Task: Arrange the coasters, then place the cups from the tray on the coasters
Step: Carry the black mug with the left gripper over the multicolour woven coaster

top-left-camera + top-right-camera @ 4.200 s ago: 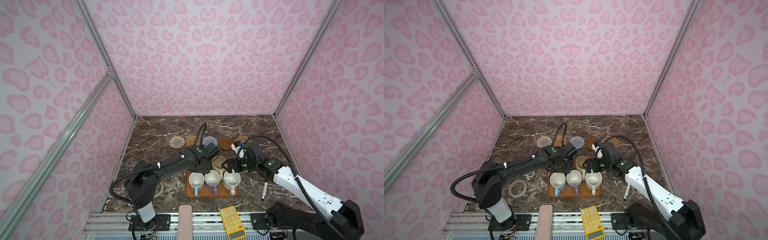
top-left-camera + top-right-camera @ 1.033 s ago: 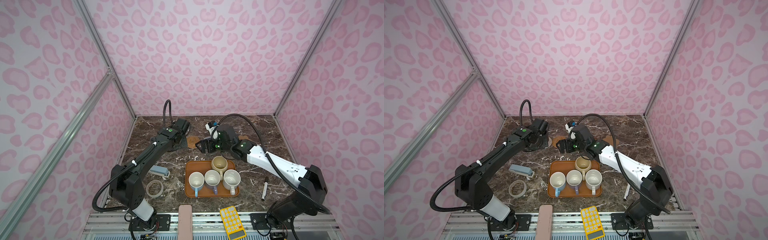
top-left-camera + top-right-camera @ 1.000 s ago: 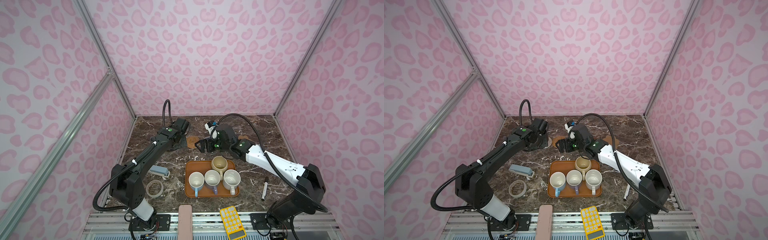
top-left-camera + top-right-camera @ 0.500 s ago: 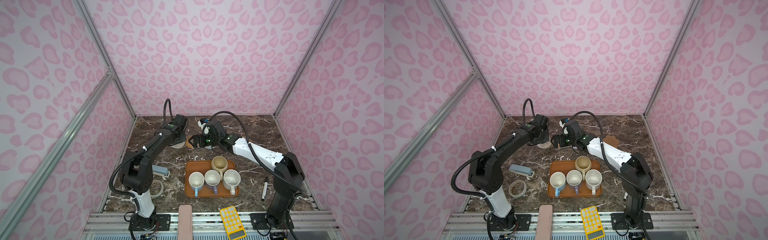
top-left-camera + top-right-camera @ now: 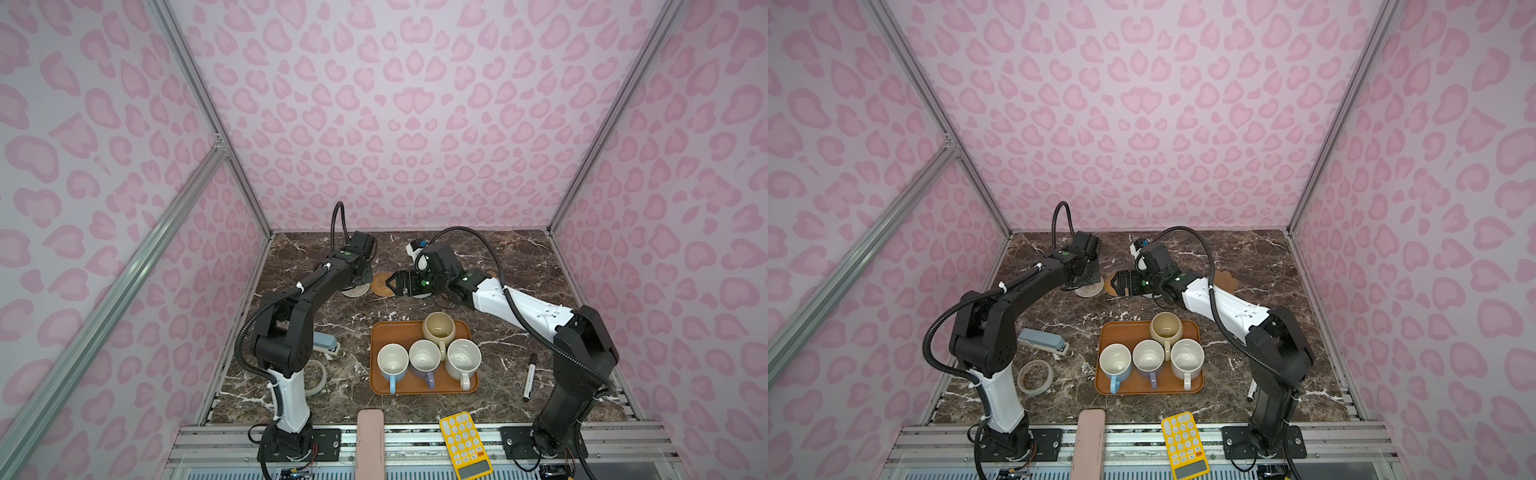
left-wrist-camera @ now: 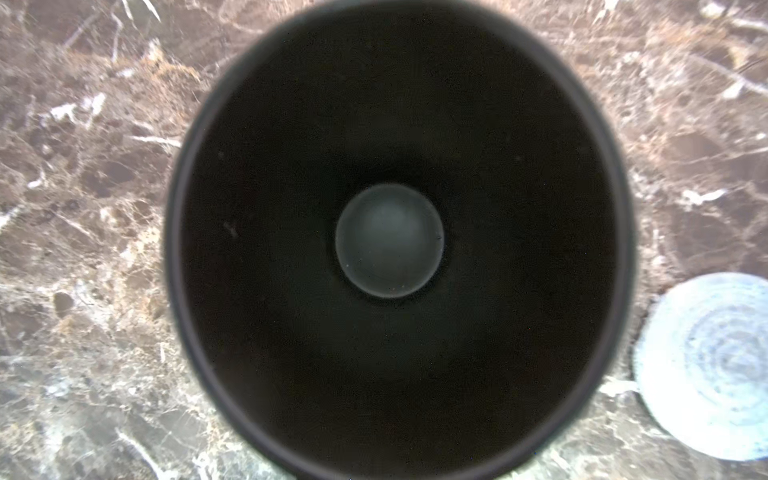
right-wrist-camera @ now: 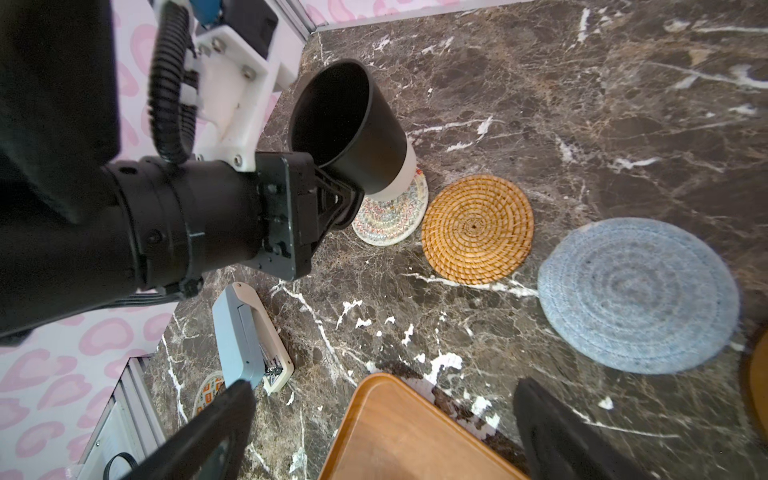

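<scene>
Left gripper [image 7: 347,195] clamps black cup [image 7: 349,124] over white woven coaster [image 7: 395,218] | right gripper [image 7: 380,392] spread wide, empty | rattan coaster [image 7: 477,228] just beside.

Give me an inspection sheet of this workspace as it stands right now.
Surface: brown marble table; no spill seen.
Job's things: tray holds the cream-yellow cup, light blue cup, lavender cup and speckled white cup. Black cup is tilted over the white woven coaster; contact unclear. Tan rattan coaster and light blue coaster are bare. Paw-shaped coaster is partly behind the right arm.
Clutter: stapler, tape ring, marker, yellow calculator.
Grippers: left gripper shut on the black cup; right gripper open, empty.
Cables: black cables arch over both arms.
Surroundings: pink patterned walls, metal frame.
</scene>
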You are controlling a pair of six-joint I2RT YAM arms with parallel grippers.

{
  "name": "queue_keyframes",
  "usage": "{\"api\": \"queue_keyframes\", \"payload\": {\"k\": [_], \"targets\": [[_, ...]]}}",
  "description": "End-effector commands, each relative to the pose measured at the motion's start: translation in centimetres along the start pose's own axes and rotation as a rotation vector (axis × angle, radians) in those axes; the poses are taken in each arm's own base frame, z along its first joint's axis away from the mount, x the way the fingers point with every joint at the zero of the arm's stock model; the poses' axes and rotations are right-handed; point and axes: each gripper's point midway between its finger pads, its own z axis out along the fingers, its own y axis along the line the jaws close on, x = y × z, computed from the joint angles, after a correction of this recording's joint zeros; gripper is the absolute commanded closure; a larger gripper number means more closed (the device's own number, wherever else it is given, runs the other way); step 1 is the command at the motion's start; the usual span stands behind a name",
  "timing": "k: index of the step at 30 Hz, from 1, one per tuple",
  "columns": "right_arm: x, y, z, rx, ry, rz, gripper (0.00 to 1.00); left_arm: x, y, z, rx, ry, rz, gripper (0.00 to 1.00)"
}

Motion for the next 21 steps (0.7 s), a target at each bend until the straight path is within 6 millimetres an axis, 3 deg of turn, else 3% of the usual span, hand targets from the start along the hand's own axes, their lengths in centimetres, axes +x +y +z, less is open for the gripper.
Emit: {"api": "queue_keyframes", "payload": {"k": [1,21], "targets": [[-0.2,0.4,-0.1,-0.024,-0.009,0.004,0.01,-1.3,-0.3,0.3,0.013,-0.069,-0.039,0.99],[0.2,0.6,-0.4,-0.037,0.000,0.010,0.01,2.6,1.5,1.7,-0.053,0.020,-0.065,0.99]]}}
